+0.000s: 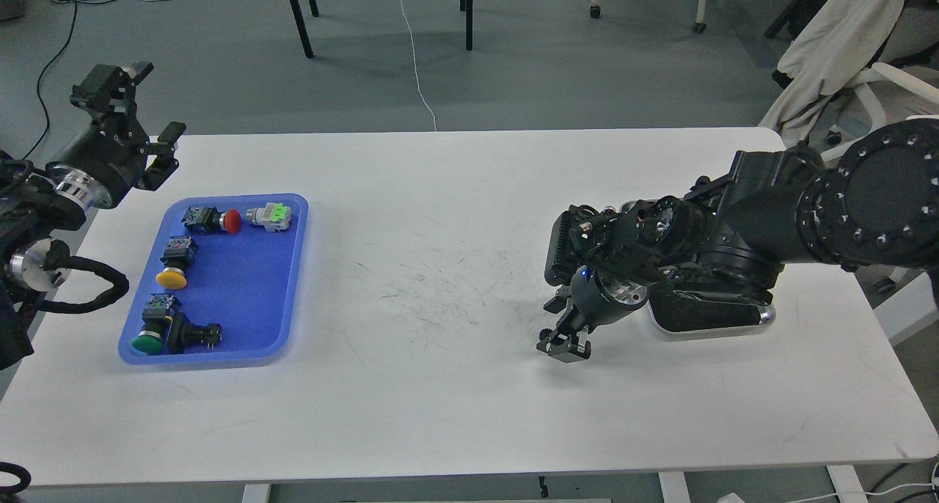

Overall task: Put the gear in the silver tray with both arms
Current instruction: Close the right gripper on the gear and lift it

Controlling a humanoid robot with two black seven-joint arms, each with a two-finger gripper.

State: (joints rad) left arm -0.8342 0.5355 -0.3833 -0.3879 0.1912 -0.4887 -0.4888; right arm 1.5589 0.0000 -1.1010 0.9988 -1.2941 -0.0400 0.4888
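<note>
Parts lie in the blue tray point(290, 268); beside it, left gripper point(150, 103) hovers spread and empty, while far from it right gripper point(563, 342), state unclear, partly hides the silver tray point(763, 316).

The silver tray point(715, 325), just behind the right gripper point(563, 344), looked like shiny polished metal. The blue tray point(242, 298) seemed smooth glossy plastic. The white table point(455, 268) was matt and scuffed.

Plastic tray point(293, 268) left, silver tray point(763, 320) right
</note>
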